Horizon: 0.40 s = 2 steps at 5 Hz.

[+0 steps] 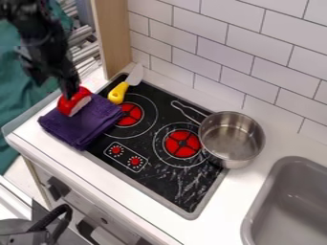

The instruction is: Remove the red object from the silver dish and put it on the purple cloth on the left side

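Grey sink, 4 o'clock in my view, set in the white surface. Silver pot beyond, between 3 and 4, overlapping the edge of the black stove. Purple cloth, 9 o'clock; red object on its far part. Pincer right at it; opening and grip: I cannot tell. Yellow-handled knife, 11 o'clock.

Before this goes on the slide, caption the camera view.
The black hand at the red object on purple cloth; silver pot at the stove's other side.
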{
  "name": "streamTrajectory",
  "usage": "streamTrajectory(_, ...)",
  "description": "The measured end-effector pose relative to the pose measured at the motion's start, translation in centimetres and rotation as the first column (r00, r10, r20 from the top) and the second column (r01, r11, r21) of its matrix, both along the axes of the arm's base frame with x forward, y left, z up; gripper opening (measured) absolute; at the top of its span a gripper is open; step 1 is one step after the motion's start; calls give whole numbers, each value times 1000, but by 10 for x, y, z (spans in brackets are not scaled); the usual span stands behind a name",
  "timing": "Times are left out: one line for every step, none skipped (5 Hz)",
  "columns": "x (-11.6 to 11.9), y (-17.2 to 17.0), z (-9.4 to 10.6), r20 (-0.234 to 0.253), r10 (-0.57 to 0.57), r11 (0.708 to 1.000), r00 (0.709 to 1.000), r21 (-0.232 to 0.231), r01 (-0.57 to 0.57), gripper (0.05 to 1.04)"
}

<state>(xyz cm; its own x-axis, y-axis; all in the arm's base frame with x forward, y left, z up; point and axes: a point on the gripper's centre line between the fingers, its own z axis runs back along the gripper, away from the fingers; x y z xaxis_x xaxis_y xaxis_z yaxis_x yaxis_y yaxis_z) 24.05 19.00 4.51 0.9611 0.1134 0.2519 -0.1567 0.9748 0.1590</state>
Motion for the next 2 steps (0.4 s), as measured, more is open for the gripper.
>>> streamTrajectory(15,-43,24,-43,-39,999,998,21,40,1009)
streamTrajectory(28,-76,31,-69,-87,996,994,9,88,1009)
